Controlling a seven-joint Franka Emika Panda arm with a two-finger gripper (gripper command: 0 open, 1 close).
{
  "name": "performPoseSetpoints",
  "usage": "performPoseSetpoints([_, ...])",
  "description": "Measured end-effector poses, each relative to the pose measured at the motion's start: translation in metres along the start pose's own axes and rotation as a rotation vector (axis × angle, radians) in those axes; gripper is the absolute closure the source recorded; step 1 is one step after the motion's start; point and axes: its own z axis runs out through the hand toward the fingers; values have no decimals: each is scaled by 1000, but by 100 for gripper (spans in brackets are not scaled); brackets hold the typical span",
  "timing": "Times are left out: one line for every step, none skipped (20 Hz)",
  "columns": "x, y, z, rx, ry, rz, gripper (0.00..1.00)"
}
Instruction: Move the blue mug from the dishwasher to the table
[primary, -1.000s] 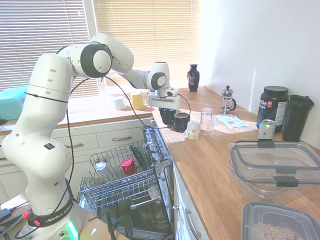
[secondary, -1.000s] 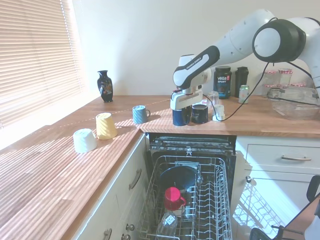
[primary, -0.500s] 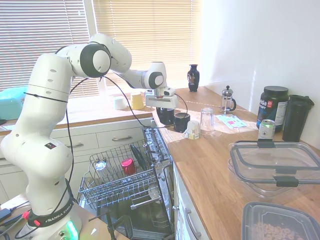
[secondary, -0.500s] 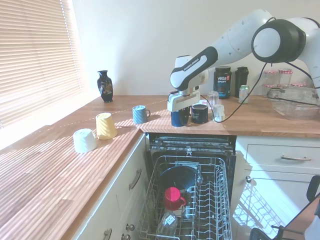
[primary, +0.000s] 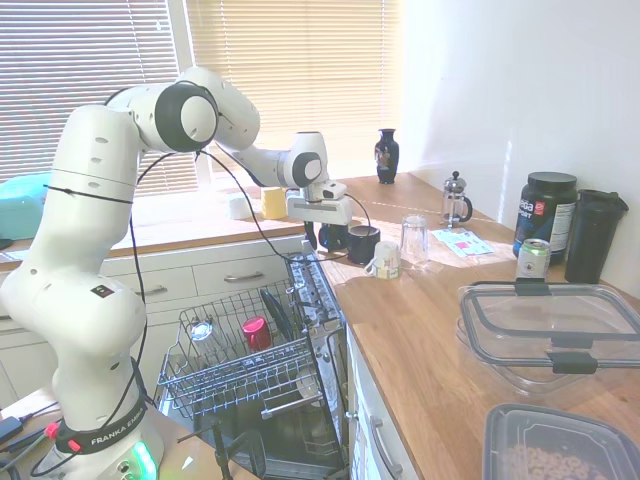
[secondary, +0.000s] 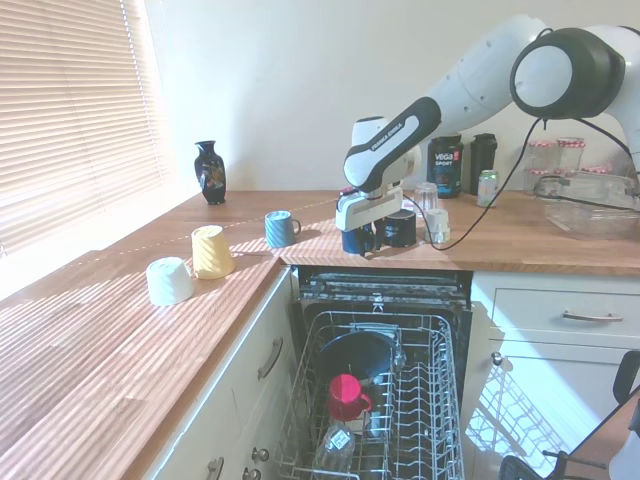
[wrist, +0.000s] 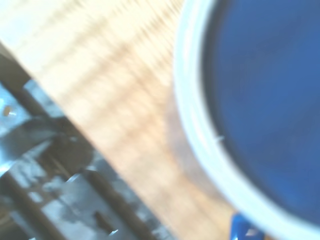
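First exterior: small glossy navy ceramic mug (primary: 336, 237) standing on light-brown wooden surface (primary: 420, 320); tool (primary: 313, 236) now shifted off it toward the edge, open or closed not discernible. Second exterior: confirms mug upright just beside tool. Wrist: mug off-centre; placement judged complete.

The blue mug (secondary: 356, 240) is showing glossy dark navy, and the wider mug (secondary: 401, 228) beside it the same near-black blue. The table (secondary: 130, 330) is glowing light brown with streaked grain and striped shadow. Toward its window edge, one mug (secondary: 281, 228) is reading slate blue, another (secondary: 211, 251) pale yellow, a third (secondary: 168, 281) white. In the dishwasher (secondary: 385, 400), grey wire is framing a red cup (secondary: 346, 396).
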Motion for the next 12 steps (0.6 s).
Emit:
performPoseSetpoints([-6,0,-12,9,14,1,0])
performPoseSetpoints([-14,1,-25,17,28,3,0])
performPoseSetpoints([-22,4,-36,24,39,8,0])
performPoseSetpoints([-33,9,-45,27,45,15,0])
performPoseSetpoints([-45,15,-51,28,43,22,0])
performPoseSetpoints([-57,21,-54,29,36,29,0])
performPoseSetpoints([-70,28,-56,32,30,36,0])
performPoseSetpoints([-83,34,-55,32,24,43,0])
performPoseSetpoints([-96,41,-53,33,19,52,0])
performPoseSetpoints([-110,48,-48,34,15,58,0])
performPoseSetpoints([-124,56,-41,33,10,67,0])
performPoseSetpoints([-139,63,-33,33,6,75,0])
